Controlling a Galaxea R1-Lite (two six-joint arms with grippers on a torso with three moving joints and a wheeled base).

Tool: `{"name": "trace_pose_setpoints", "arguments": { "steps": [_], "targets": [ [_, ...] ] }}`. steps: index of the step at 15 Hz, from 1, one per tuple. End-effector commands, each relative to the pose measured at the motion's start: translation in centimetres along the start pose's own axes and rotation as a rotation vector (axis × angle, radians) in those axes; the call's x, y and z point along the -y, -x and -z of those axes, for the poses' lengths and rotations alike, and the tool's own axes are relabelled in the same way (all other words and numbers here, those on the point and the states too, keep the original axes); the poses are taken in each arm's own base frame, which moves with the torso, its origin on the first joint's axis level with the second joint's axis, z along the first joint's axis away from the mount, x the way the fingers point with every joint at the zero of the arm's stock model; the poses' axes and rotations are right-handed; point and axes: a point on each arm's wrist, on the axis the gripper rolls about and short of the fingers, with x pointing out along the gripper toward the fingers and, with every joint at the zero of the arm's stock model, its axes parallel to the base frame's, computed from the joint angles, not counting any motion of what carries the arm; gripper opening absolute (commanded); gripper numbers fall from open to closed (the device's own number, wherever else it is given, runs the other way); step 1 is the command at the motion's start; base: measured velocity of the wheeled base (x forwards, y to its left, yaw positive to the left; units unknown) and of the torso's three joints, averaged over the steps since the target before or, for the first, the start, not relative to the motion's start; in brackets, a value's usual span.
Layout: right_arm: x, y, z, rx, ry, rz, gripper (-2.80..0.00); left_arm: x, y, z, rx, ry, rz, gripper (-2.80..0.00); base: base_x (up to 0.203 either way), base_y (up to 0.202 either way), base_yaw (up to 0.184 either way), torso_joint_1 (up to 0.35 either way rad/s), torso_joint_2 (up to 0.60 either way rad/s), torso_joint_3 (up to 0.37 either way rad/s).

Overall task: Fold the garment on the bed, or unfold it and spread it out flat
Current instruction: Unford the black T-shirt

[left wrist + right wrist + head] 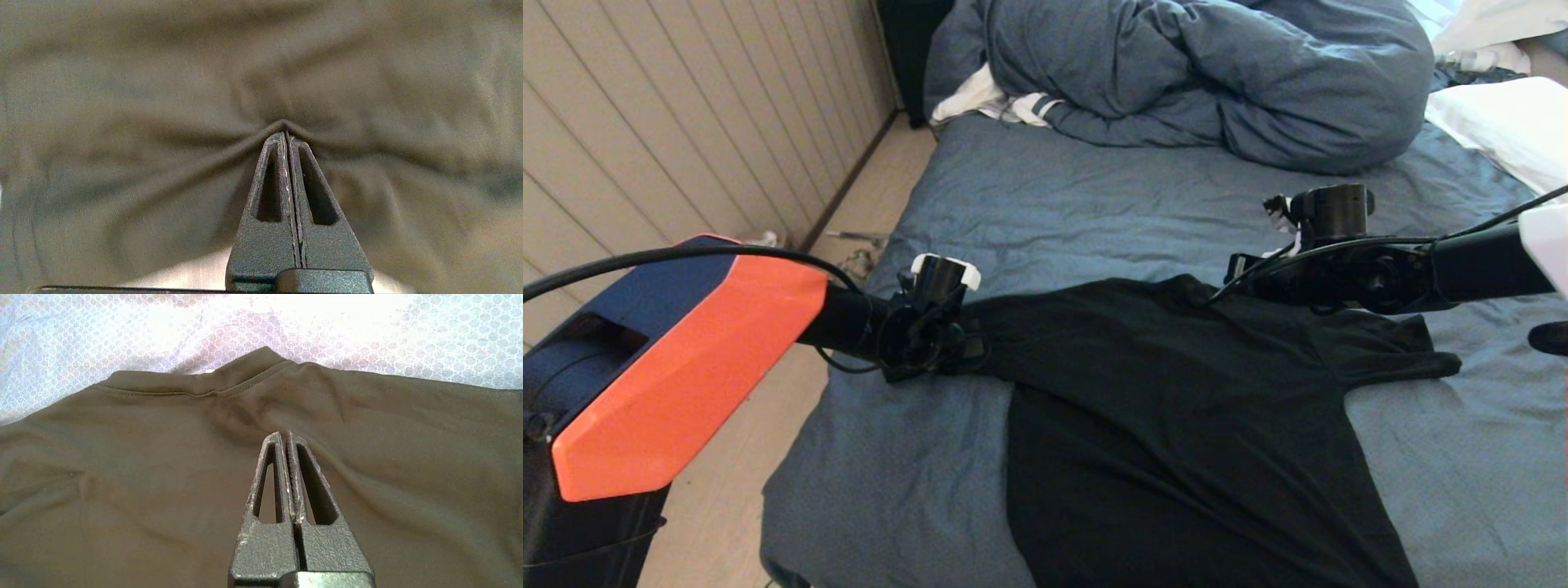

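The garment, a black T-shirt, lies plain side up on the bed, its body running toward the near edge. My left gripper is on the shirt's left sleeve, out beyond the shoulder, shut on a pinch of the cloth. In the left wrist view, folds of the garment radiate from the left gripper. My right gripper is at the other shoulder, close to the collar, with the right sleeve spread beyond it. The right gripper is shut on the garment, and a ridge of cloth runs from its tips.
A bunched blue-grey duvet fills the far end of the bed, with a white striped cloth at its left and white pillows at the right. The bed's left edge drops to a pale floor beside a panelled wall.
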Motion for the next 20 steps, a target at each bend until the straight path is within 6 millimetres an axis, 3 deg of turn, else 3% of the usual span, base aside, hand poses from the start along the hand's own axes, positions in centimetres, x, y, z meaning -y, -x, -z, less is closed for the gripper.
{"name": "trace_pose_setpoints", "arguments": {
  "steps": [1,7,9,12,14,16,20],
  "targets": [
    [-0.1,-0.1,0.1,-0.001,-0.001,-0.002,-2.80,-0.7,-2.1,0.2,0.001,0.013,-0.026,-2.80,0.000,0.000,0.000,0.000,0.00,0.000],
    [-0.2,-0.1,0.3,0.002,0.002,-0.007,-2.80,-4.7,-4.0,-5.4,0.097,0.105,-0.085,-2.80,0.000,0.000,0.000,0.000,0.00,0.000],
    [-0.2,0.0,0.2,0.005,0.002,-0.008,-2.80,-7.2,-4.4,-6.6,0.094,0.130,-0.114,-2.80,0.000,0.000,0.000,0.000,0.00,0.000],
    [-0.3,0.2,0.1,0.007,0.003,-0.010,-2.80,-8.5,-3.3,-8.0,0.117,0.152,-0.122,-2.80,0.000,0.000,0.000,0.000,0.00,0.000],
    [-0.6,1.0,-0.4,0.022,0.004,-0.017,-2.80,-8.4,-0.8,-9.3,0.131,0.166,-0.116,-2.80,0.000,0.000,0.000,0.000,0.00,0.000],
    [-1.0,3.4,-1.5,0.059,0.002,-0.025,-2.80,-8.0,3.3,-10.4,0.149,0.173,-0.100,-2.80,0.000,0.000,0.000,0.000,0.00,0.000],
    [-1.8,11.5,-1.1,0.091,0.009,-0.043,-2.80,-8.1,14.3,-10.3,0.196,0.163,-0.056,-2.80,0.000,0.000,0.000,0.000,0.00,0.000]
  ]
}}
